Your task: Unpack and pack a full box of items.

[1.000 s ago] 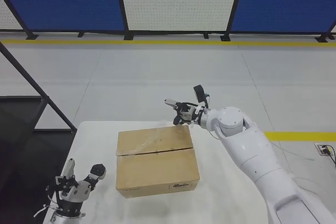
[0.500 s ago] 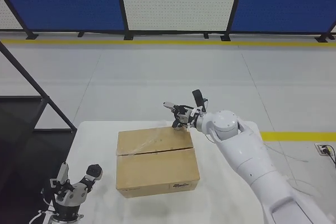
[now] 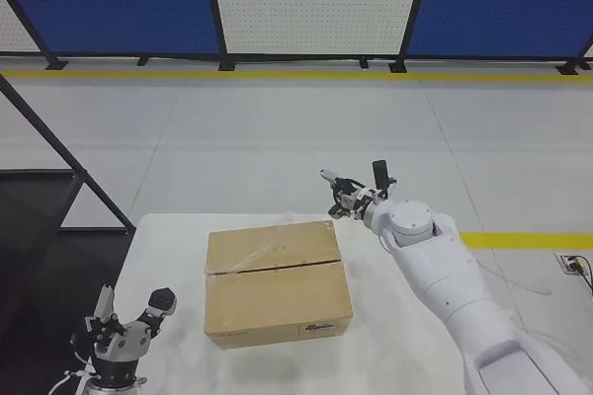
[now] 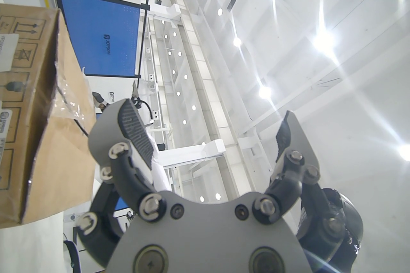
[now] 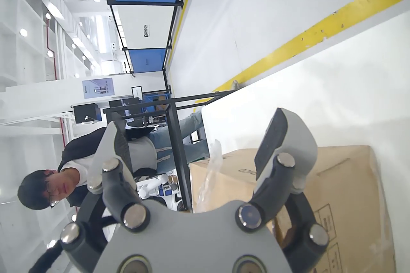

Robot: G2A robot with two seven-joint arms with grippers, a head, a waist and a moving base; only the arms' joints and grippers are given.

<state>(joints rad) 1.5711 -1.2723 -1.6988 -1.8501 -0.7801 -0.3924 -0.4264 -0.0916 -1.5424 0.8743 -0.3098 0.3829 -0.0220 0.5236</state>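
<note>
A closed cardboard box (image 3: 277, 281) sits in the middle of the white table (image 3: 405, 336), with loose clear tape (image 3: 252, 255) along its top seam. My right gripper (image 3: 352, 175) hangs open just beyond the box's far right corner, apart from it and empty. The right wrist view has this gripper (image 5: 195, 127) open beside the box (image 5: 346, 191). My left gripper (image 3: 133, 304) is at the table's near left corner, pointing upward, open and empty. The left wrist view shows its fingers (image 4: 134, 124) spread against the ceiling, with the box (image 4: 38, 95) beside them.
A black metal frame (image 3: 40, 128) stands off the table's left side. A yellow floor line (image 3: 539, 240) runs to the right of the table. There is bare table to the right of the box and in front of it.
My right gripper has swung to the right, away from the box's far right corner. My left gripper has barely moved.
</note>
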